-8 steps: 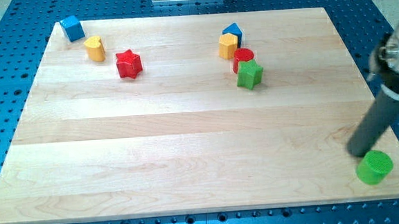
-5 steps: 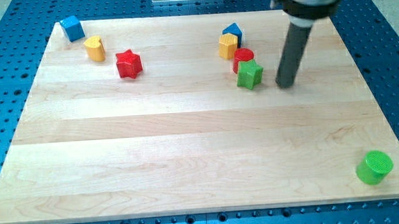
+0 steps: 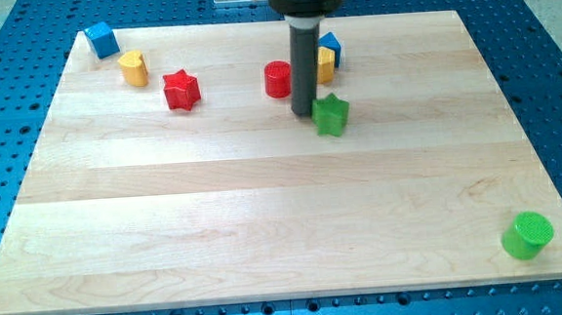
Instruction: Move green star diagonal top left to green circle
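Observation:
The green star [image 3: 331,114] lies on the wooden board [image 3: 265,217], right of centre in the upper half. My tip [image 3: 303,111] is down on the board just to the star's upper left, touching or nearly touching it. The green circle [image 3: 528,235] sits far off at the board's bottom right corner. The rod rises straight up from the tip and hides part of the yellow block behind it.
A red cylinder [image 3: 278,79] lies just left of the rod. A yellow block [image 3: 324,65] and a blue block [image 3: 330,45] sit behind the rod. A red star [image 3: 181,89], a yellow block [image 3: 134,68] and a blue cube [image 3: 102,38] are at the upper left.
My tip swept from beside the green circle up to the cluster, then left across it. The red cylinder slid left and the green star shifted slightly left and down.

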Controlling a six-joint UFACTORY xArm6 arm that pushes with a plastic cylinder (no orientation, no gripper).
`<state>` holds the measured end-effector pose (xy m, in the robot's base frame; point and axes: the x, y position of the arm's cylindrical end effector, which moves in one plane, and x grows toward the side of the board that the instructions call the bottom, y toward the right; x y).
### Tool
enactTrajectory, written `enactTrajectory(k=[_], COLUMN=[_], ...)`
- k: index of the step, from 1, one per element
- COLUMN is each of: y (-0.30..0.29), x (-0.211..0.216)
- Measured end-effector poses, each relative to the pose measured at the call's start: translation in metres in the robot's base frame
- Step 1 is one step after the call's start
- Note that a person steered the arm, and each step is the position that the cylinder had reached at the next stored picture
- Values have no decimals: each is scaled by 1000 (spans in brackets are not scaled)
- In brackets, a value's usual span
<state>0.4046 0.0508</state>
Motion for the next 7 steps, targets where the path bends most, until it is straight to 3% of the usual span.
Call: enactTrajectory(k=[1,2,3,4,5,6,7], y=[29,31,31,51,55,62,50], x=[70,58,13,16,93,111,92])
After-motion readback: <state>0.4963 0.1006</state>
